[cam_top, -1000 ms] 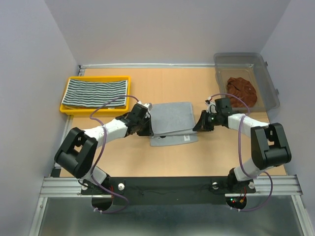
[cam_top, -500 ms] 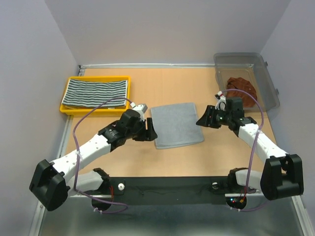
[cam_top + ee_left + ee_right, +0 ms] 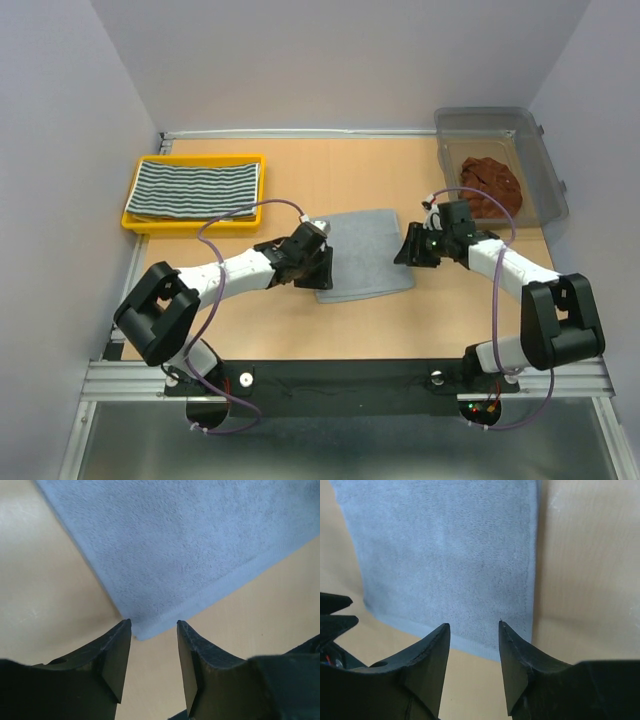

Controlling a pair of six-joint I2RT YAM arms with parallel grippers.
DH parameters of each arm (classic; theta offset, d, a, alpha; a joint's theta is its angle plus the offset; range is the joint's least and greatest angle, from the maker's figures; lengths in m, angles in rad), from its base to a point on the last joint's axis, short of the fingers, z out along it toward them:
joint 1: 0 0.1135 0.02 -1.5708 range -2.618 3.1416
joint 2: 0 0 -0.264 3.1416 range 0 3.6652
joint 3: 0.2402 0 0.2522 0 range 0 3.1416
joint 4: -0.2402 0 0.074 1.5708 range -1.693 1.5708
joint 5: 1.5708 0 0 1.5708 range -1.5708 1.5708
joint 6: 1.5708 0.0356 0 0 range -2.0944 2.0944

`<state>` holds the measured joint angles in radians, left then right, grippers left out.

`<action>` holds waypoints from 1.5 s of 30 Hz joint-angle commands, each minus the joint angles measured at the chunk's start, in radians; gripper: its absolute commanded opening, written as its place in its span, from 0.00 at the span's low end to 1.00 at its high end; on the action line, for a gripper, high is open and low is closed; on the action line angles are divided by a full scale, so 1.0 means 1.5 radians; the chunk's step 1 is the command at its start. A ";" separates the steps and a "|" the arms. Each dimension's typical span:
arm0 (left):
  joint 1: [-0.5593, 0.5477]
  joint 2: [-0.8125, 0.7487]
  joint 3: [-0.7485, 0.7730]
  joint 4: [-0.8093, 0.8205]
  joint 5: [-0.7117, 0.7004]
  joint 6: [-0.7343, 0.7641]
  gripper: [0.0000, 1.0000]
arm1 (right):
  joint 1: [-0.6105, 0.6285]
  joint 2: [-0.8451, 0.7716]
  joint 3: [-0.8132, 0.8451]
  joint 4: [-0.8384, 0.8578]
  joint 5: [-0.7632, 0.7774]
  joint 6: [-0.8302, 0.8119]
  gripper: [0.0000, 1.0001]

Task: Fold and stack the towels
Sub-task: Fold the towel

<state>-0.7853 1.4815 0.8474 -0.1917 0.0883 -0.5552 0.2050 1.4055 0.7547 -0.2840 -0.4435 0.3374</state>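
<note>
Striped towel [image 3: 195, 188] in yellow tray [image 3: 135, 222]; rust towel [image 3: 490, 185] in bin [image 3: 490, 122].

Tan wooden counter [image 3: 350, 165]; pale grey walls [image 3: 330, 60] on three sides; aluminium rail [image 3: 120, 380] along near edge. Lighting even.

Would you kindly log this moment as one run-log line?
grey towel: flat on table | left gripper: open at corner | right gripper: open at edge
</note>
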 commanded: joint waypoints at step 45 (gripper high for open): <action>-0.041 0.016 -0.055 0.022 -0.082 -0.154 0.44 | 0.001 -0.045 -0.115 0.030 0.111 0.035 0.45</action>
<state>-0.8387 1.4952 0.7650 -0.1574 -0.0235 -0.7795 0.2047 1.3373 0.5934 -0.2607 -0.2852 0.3923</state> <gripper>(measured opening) 0.434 0.450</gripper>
